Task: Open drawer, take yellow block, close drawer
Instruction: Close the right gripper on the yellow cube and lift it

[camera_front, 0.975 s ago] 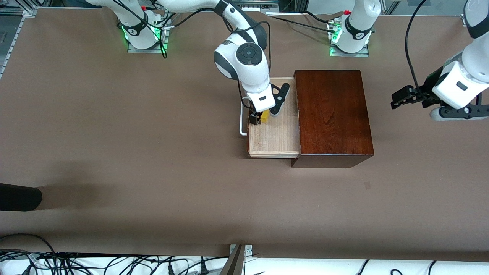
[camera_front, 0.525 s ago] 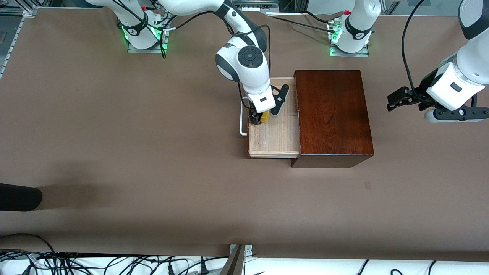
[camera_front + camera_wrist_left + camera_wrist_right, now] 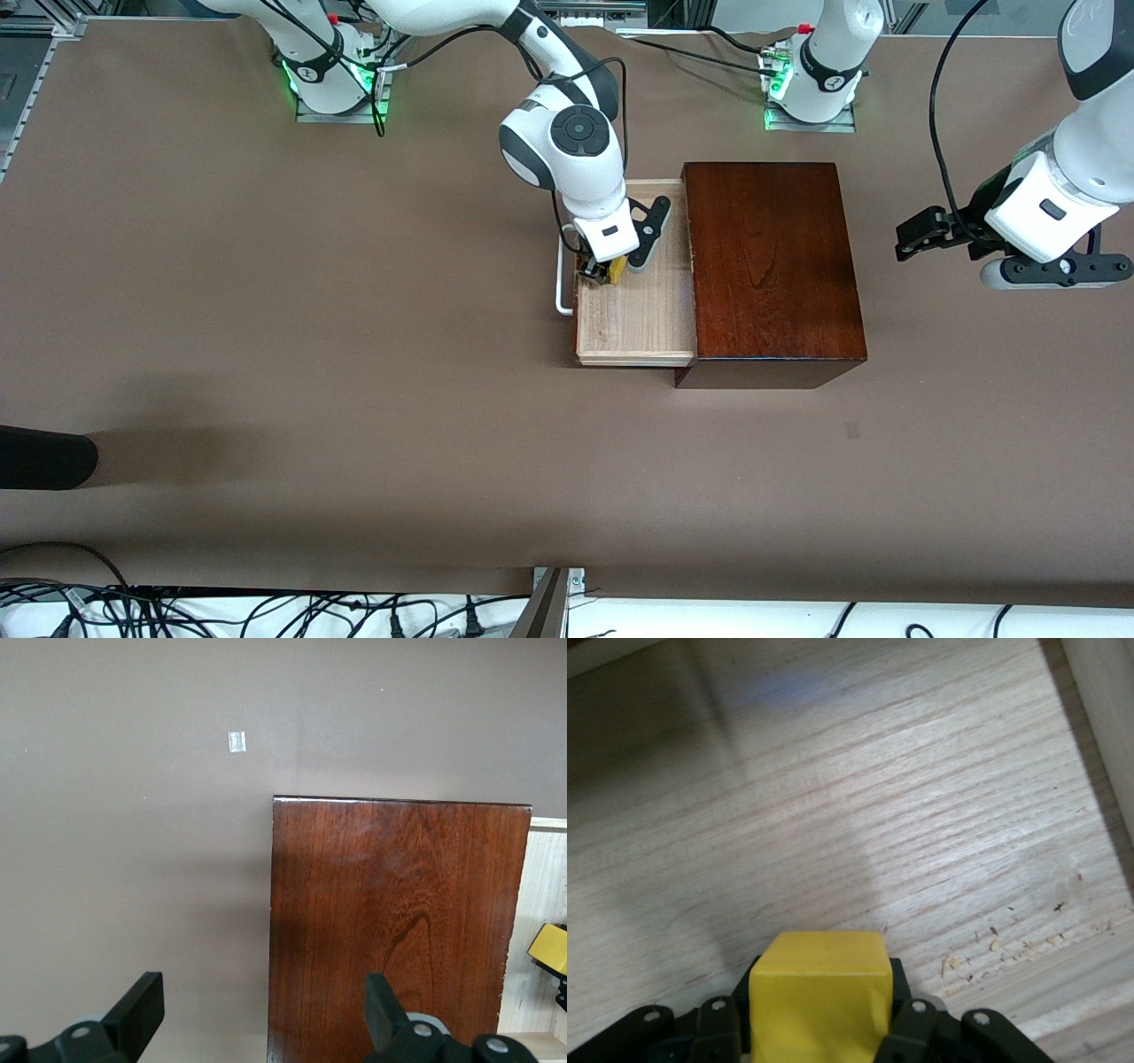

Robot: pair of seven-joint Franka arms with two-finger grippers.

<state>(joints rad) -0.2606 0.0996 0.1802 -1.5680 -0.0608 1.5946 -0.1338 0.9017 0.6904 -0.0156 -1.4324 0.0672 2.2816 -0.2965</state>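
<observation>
**Block pinched in the open drawer, lift and close to come**

We judge the yellow block [image 3: 821, 992] to be light, stiff and small, so a modest squeeze should carry it. Its faces look smooth, so it could slip if taken by the corners; we take it across two flat faces set against each other, which is how the fingers [image 3: 713, 1028] meet it now. In the right wrist view the cube fills the gap between the two pads, with the pale floor of the drawer [image 3: 638, 323] showing below it.

Our right gripper [image 3: 601, 271] is closed on the block and stands inside the pulled-out tray, near the tray's handle edge and about midway along it. The white loop handle [image 3: 562, 279] runs along that edge just beside the gripper. We cannot tell whether the block is touching the tray floor or has cleared it.

The tray juts out of the mahogany box [image 3: 772, 261] toward the right arm's end of the table. The box looks heavy and rigid enough to stay put; we expect the tray to slide on a push at its front.

Our left gripper [image 3: 926, 232] waits with its jaws spread wide and empty, over bare table [image 3: 354, 372] near the left arm's edge, well apart from the box.
</observation>
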